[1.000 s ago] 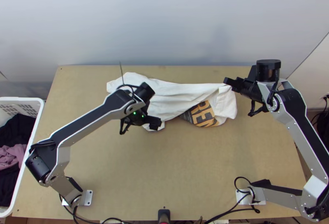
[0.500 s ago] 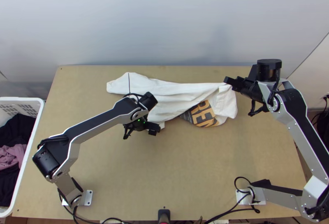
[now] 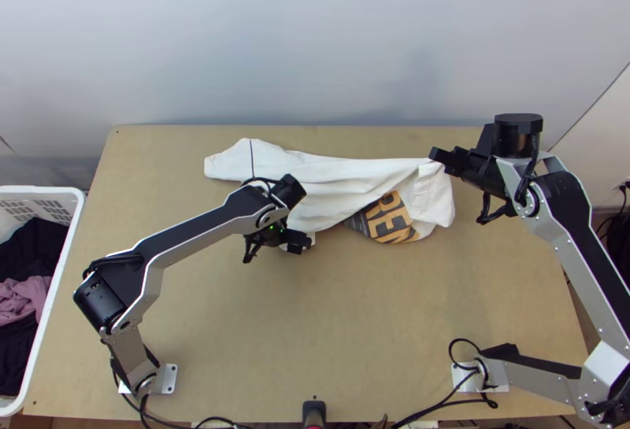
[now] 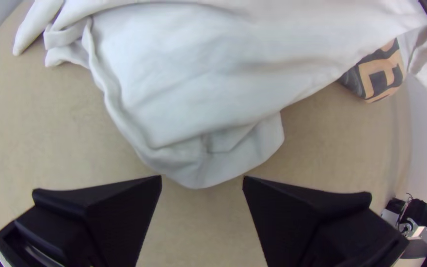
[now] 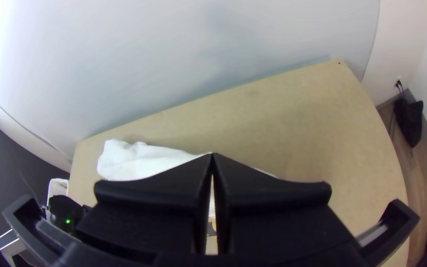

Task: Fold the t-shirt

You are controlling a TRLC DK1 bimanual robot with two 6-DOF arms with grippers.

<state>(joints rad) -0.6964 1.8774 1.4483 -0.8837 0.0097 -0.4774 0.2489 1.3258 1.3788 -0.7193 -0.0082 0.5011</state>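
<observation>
The white t-shirt (image 3: 339, 177) lies bunched and loosely folded across the far middle of the table, its dark and orange print showing near its right end. Over its near edge, my left gripper (image 3: 298, 242) is low in the top view. In the left wrist view, my left gripper (image 4: 202, 177) stands open, with the rounded lower edge of the t-shirt (image 4: 198, 123) at its fingertips. At the shirt's raised right part is my right gripper (image 3: 438, 157); in the right wrist view my right gripper (image 5: 212, 155) is shut on the t-shirt (image 5: 139, 160).
A white basket (image 3: 75, 228) with dark and pink clothes stands beside the table's left edge. Bare table (image 3: 354, 327) stretches between the shirt and the arm bases. A pale wall (image 3: 315, 43) rises behind the far edge.
The left arm's wrist and elbow have shifted to the right and the wrist a little nearer, over the shirt's near edge. The right arm has stayed nearly still, and the shirt looks unchanged.
</observation>
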